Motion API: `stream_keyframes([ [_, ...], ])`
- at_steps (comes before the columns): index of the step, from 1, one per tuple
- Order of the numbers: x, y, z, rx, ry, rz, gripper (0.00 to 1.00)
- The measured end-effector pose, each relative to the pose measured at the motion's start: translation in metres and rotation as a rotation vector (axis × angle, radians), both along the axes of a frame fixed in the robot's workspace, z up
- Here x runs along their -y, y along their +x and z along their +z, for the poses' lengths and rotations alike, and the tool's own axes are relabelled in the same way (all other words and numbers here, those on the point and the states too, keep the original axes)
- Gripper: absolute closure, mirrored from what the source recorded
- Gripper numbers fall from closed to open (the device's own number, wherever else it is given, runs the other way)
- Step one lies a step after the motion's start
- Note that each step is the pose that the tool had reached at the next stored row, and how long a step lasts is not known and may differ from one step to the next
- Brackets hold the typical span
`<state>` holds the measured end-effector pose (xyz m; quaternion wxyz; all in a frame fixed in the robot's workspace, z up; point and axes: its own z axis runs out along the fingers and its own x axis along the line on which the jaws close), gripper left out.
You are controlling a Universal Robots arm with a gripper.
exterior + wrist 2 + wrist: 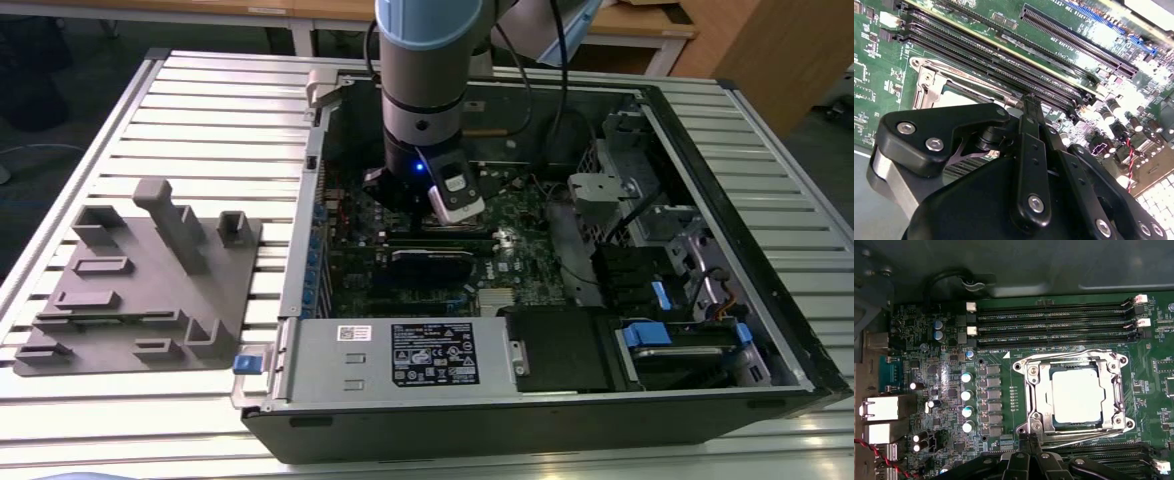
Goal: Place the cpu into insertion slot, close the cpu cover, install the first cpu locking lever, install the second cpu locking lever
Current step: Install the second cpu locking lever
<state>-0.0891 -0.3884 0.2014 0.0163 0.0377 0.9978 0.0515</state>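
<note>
cpu (pixel 1077 397): seated in the insertion slot (pixel 1035 405)
cpu cover (pixel 1072 361): closed flat over it
tool (pixel 1028 439): pinched narrow, empty, beside the slot

cpu (pixel 1077 397) in slot (pixel 1035 400), cover (pixel 1074 361) shut

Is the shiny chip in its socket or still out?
In. The cpu lies flat inside the insertion slot, framed by the cpu cover.

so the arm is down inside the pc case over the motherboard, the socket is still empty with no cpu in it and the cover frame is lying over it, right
Not quite. The socket is not empty: in the first wrist view the cpu already sits in it, its pale metal top showing through the window of the cover frame lying over it. The arm is indeed down inside the case.
</note>
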Motion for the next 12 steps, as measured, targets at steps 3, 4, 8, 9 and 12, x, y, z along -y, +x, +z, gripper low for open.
stream_keyframes([
  [3,0.0001,-0.0001,-0.0014,-0.0002,0.0043,0.000,0.89],
  [4,0.0000,-0.0001,-0.0016,-0.0002,0.0079,0.000,0.89],
  [8,0.0000,-0.0001,-0.0017,-0.0001,0.0232,0.000,0.89],
  [9,0.0000,-0.0002,-0.0018,-0.0001,0.0259,0.000,0.89],
  [12,0.0000,-0.0002,-0.0025,0.0000,0.0309,0.000,0.89],
])
